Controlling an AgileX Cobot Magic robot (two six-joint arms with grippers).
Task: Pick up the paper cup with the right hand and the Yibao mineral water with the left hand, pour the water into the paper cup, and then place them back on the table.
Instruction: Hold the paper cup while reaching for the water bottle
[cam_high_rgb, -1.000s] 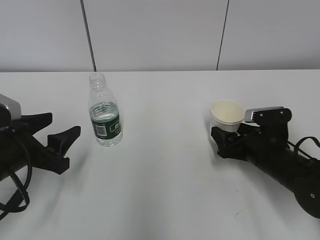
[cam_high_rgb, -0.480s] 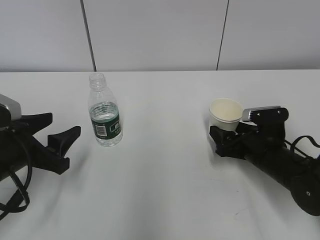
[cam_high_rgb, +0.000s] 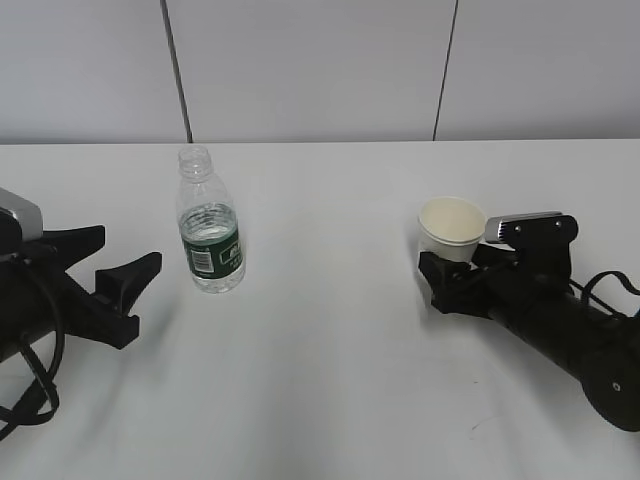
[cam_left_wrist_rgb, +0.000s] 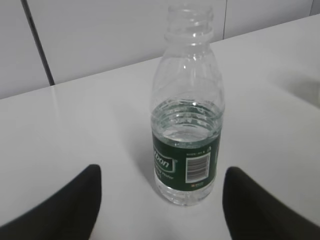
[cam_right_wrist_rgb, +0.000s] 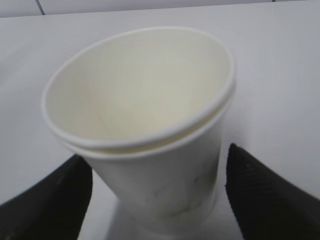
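The paper cup (cam_high_rgb: 452, 228) stands on the white table (cam_high_rgb: 320, 370) at the right, cream-white and empty inside. My right gripper (cam_high_rgb: 455, 268) is open and low on the table, one finger on each side of the cup, close to its walls; the right wrist view shows the cup (cam_right_wrist_rgb: 150, 125) filling the gap between the fingers of the gripper (cam_right_wrist_rgb: 159, 195). The Yibao mineral water (cam_high_rgb: 210, 240) stands upright at the left, capless and part full. My left gripper (cam_high_rgb: 128, 250) is open, short of the bottle; in the left wrist view the bottle (cam_left_wrist_rgb: 187, 145) stands just ahead of the gripper (cam_left_wrist_rgb: 162, 172).
A white panelled wall (cam_high_rgb: 320, 70) with dark seams runs behind the table's far edge. Bare tabletop lies between the bottle and the cup. Black cables (cam_high_rgb: 30, 390) hang by the left arm.
My right gripper has edged a little to the left around the cup, and the cup has shifted slightly with it. The left arm and the bottle have not moved.
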